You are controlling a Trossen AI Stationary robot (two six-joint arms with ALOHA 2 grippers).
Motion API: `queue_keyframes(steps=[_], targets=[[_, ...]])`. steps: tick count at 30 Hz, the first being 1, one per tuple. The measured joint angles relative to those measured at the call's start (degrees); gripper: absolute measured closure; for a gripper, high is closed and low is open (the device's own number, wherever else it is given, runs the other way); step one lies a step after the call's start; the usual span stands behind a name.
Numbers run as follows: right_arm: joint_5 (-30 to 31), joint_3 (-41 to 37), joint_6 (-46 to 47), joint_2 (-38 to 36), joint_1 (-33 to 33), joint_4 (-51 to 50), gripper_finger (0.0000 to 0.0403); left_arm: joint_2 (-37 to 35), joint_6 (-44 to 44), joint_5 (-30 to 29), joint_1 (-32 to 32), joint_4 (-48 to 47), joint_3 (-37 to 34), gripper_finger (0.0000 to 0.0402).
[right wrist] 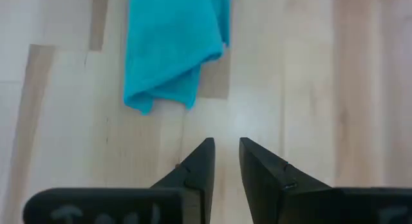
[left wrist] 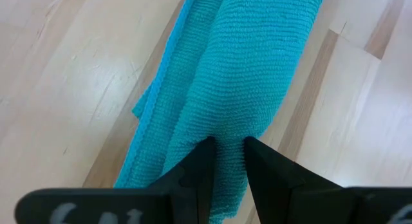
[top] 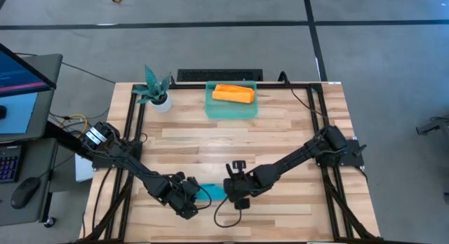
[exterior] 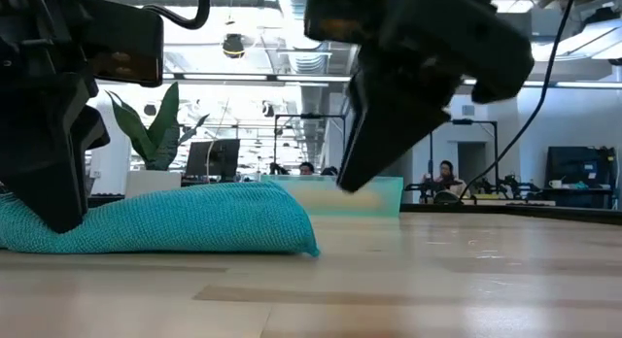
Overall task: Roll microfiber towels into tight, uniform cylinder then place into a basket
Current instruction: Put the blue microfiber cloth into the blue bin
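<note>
Wooden planks make up the table (top: 280, 132), on which everything is set. At its far edge the translucent teal-green basket (top: 231, 109) is placed, and the rolled orange towel (top: 233, 94) is contained in it. A potted plant (top: 156, 90) is stood just beside the basket. Near the front edge the teal towel (top: 212, 191) is laid in a loose roll, pinched at one end by the left gripper (left wrist: 226, 147). The right gripper (right wrist: 224, 147) is held just beside the towel's other end, fingers nearly together, nothing between them.
</note>
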Motion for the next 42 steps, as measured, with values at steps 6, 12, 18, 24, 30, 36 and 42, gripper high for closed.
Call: queue_keyframes(steps=[6,12,18,24,30,36,42], targets=[[11.0,-2.9,3.3,-7.0,3.3,-8.5,0.0308,0.0,0.0,-0.2,-0.1,0.0,0.0,0.032],[17.4,-16.1,13.8,-19.2,6.5,-7.9,0.0308,0.0,0.0,-0.2,-0.1,0.0,0.0,0.032],[17.1,-32.2,26.3,-30.5,5.9,7.7,0.0308,0.0,0.1,-0.5,-0.1,0.0,0.0,0.032],[15.7,-40.8,29.5,-31.9,3.7,27.6,0.0307,0.0,1.0,-1.1,-0.1,0.1,0.0,0.0319],[10.8,-41.0,22.8,-25.7,1.0,42.3,0.0278,0.0,3.1,-1.2,-0.1,0.1,0.0,0.0296],[2.8,-35.9,16.7,-16.5,-1.9,53.9,0.0208,0.0,3.2,-1.3,-0.1,0.3,0.0,0.026],[-6.3,-26.1,11.4,-7.3,-4.2,55.5,0.0151,0.0,3.3,-1.9,-0.1,1.0,-0.1,0.0243]])
